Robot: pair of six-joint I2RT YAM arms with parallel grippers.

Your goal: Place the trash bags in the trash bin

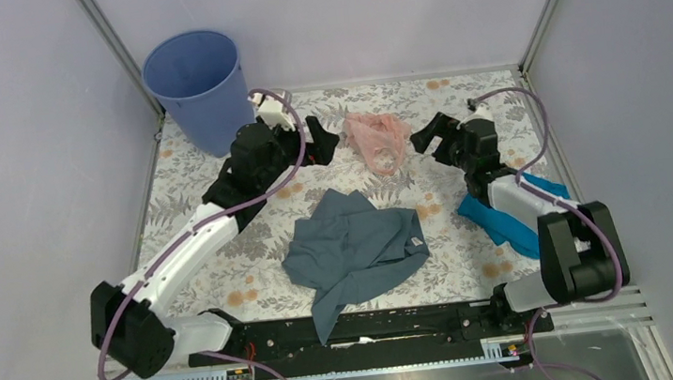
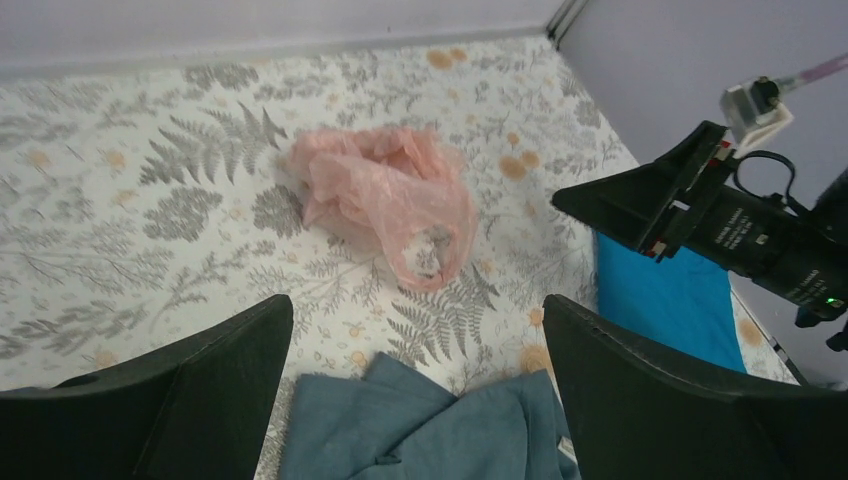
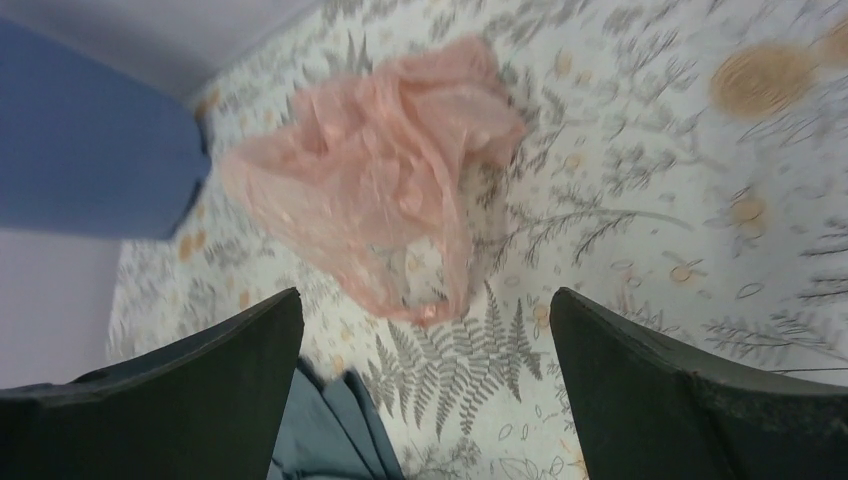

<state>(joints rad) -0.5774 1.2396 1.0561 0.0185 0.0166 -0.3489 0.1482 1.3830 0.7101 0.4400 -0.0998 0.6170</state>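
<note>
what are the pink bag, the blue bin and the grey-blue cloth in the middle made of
Pink trash bag: thin plastic film, it seems; translucent, faintly shiny, crinkled.
Trash bin: likely moulded plastic; smooth blue walls, rigid round rim.
Grey-blue garment: probably woven cloth; matte, lying in soft folds.

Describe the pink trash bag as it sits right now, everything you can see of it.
The trash bag is thin, translucent pale pink plastic, crumpled into a loose wrinkled heap, with a loop open on its near side. It lies on the fern-print table cover, between the left gripper and right gripper, both open, neither touching it. The grey-blue garment lies nearer the arm bases, apart from it.
</note>
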